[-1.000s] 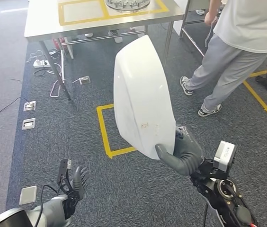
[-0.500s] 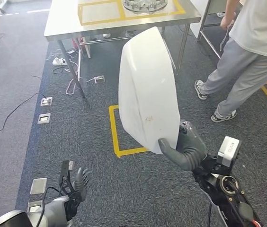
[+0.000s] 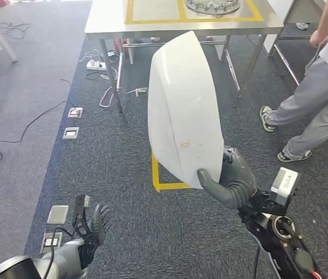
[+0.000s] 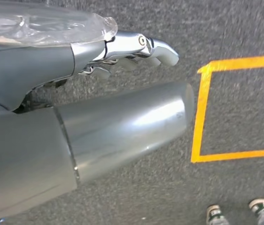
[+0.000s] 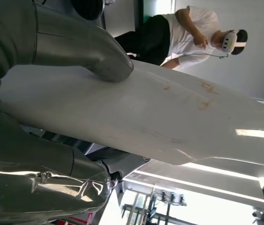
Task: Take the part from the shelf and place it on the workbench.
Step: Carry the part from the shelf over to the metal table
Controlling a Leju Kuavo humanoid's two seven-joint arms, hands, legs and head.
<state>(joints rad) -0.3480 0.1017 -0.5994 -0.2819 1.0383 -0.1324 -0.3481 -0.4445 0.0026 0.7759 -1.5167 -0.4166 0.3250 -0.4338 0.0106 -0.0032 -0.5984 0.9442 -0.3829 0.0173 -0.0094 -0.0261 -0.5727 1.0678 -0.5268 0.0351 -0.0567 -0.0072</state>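
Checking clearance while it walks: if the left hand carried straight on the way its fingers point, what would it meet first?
Probably just the grey carpet. In its wrist view the left hand hangs empty, fingers aimed at bare floor short of the yellow tape square; depth is hard to judge.

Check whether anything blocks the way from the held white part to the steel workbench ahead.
Nothing visible does. The right robot hand holds the white part upright, and bare carpet with a yellow taped square lies before the workbench. A person stands off to the right.
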